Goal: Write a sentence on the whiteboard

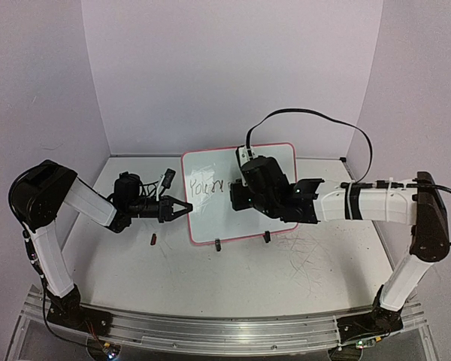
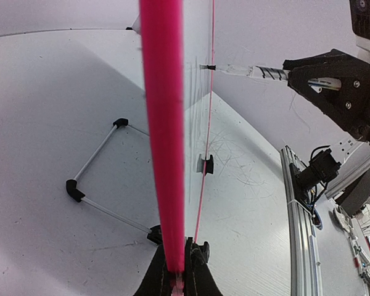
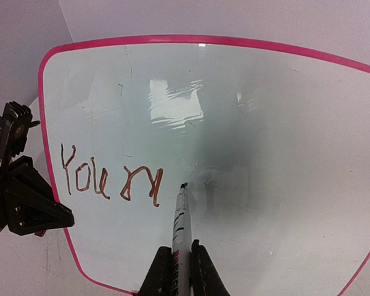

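Right fingers (image 3: 206,277) around marker (image 3: 180,225), tip beside sentence (image 3: 111,180)

Lab test cell: white backdrop walls (image 1: 225,68), aluminium mounting rail (image 1: 210,331), scuffed tabletop (image 1: 286,278).

Hidden, cropped, unreadable
From above, the right arm (image 1: 361,201) covers the whiteboard's (image 1: 210,222) middle. Ahead of the left gripper (image 2: 177,262) the board's rim is a blur, its face unseen. The marker's (image 3: 180,216) barrel vanishes inside the right gripper (image 3: 179,250); beyond it, the board's right side runs off-frame.
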{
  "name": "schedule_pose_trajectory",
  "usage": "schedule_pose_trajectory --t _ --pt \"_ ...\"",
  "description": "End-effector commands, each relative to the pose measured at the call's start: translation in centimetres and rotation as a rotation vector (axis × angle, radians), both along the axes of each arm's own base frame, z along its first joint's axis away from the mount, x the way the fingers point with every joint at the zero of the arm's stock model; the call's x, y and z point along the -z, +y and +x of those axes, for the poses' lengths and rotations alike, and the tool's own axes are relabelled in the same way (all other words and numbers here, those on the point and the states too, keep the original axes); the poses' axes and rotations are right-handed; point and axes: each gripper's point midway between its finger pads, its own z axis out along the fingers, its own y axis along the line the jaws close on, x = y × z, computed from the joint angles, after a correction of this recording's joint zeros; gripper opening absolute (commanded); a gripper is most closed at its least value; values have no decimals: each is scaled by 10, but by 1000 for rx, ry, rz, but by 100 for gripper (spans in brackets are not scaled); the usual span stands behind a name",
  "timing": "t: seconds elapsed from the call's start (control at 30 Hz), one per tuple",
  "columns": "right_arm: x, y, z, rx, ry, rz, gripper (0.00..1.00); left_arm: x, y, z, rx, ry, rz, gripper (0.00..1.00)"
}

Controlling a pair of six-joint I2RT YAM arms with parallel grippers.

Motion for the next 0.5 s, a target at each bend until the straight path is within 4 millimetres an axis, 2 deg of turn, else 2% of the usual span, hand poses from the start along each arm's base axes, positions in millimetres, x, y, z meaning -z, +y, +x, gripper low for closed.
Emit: schedule_pose_trajectory --t 0.0,0.47 --pt "-9 5 7 5 -22 16 0 -3 0 10 -42 -46 31 0" --pt "-9 6 8 6 -26 11 0 -4 0 10 -43 -47 30 0"
